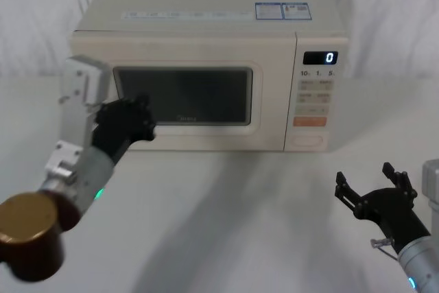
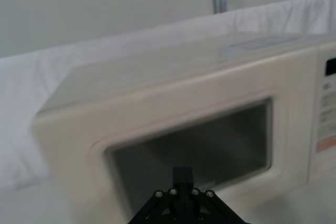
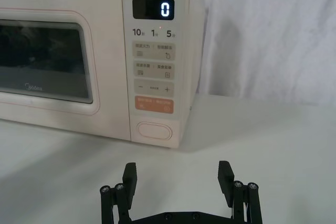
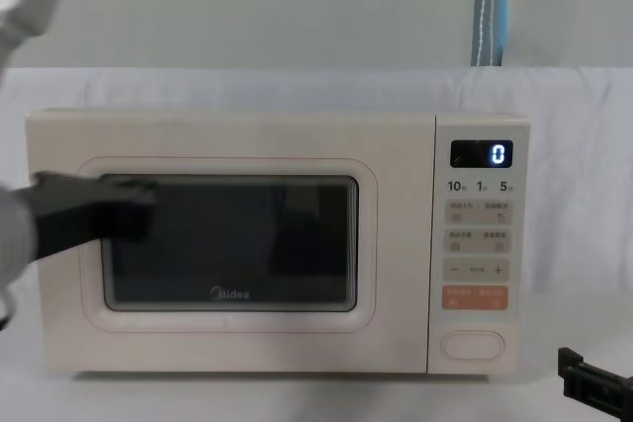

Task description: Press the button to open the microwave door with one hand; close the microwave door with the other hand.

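Microwave (image 1: 206, 66) sits center frame on the white table (image 1: 240, 224), door (image 1: 182, 94) shut and facing me, long side left-to-right. My left gripper (image 1: 134, 118) is in front of the door's left edge, can't tell its fingers. Right gripper (image 3: 178, 179) hangs wide open and empty, lower right, below the button (image 3: 155, 130).

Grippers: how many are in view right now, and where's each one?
2. The left gripper is in the air in front of the microwave door, at the window's left end. The right gripper hangs open above the table, forward of the button.
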